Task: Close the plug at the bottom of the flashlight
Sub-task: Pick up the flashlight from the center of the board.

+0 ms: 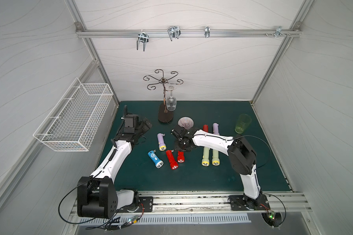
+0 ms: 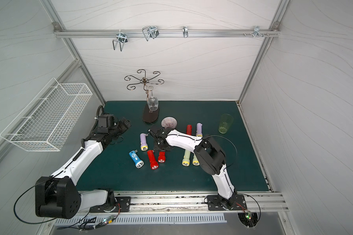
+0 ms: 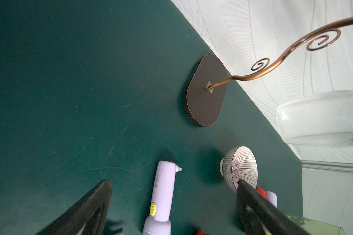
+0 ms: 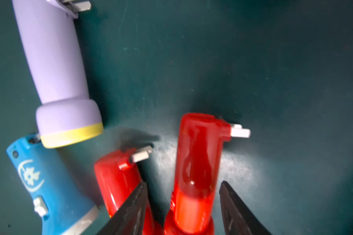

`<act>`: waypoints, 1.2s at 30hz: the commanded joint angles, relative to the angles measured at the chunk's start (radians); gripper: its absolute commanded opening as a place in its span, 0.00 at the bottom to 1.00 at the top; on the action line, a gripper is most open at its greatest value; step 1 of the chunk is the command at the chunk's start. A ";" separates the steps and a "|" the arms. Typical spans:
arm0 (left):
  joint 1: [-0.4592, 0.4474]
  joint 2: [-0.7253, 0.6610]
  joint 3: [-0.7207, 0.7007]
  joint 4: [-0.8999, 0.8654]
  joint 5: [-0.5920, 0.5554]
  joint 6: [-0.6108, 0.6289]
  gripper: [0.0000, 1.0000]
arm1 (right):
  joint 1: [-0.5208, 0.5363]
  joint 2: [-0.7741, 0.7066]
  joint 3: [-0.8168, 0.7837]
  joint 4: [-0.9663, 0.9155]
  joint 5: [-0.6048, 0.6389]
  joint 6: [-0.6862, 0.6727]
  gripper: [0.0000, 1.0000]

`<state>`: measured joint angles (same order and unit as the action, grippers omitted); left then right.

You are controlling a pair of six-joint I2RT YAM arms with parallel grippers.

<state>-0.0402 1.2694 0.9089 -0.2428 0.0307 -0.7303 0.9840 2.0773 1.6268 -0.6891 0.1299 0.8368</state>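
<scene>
Your right fingers (image 4: 130, 209) straddle the red flashlight (image 4: 198, 154), apart (plug (image 4: 239, 132) sticking out); left fingers (image 3: 86, 209) wide apart.

right arm (image 1: 210, 140) over short red flashlight (image 1: 180, 157) rear end | left arm (image 1: 118, 154) well apart

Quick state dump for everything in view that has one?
Left gripper: open.
Right gripper: open, straddling red plastic flashlight.
Red plastic flashlight: plug out.
Second red plastic flashlight: plug out.
Lilac plastic flashlight: plug out.
Blue plastic flashlight: plug out.
Clear wine glass: hanging upside down.
Brown-striped white bowl: upright.
Green translucent tumbler: upright.
</scene>
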 commanded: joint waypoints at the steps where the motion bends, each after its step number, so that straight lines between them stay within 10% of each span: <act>1: 0.008 -0.017 0.000 0.054 0.027 -0.013 0.96 | 0.007 0.051 0.050 -0.087 0.061 0.044 0.56; 18: 0.017 -0.021 -0.001 0.054 0.046 -0.036 0.96 | -0.001 0.063 0.008 -0.160 0.109 0.028 0.40; 36: 0.018 -0.020 -0.002 0.060 0.075 -0.050 0.96 | -0.066 -0.036 -0.202 -0.132 0.067 -0.069 0.54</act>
<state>-0.0269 1.2629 0.9043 -0.2340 0.0990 -0.7784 0.9394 2.0121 1.4117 -0.7578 0.1829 0.7918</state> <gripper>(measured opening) 0.959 0.541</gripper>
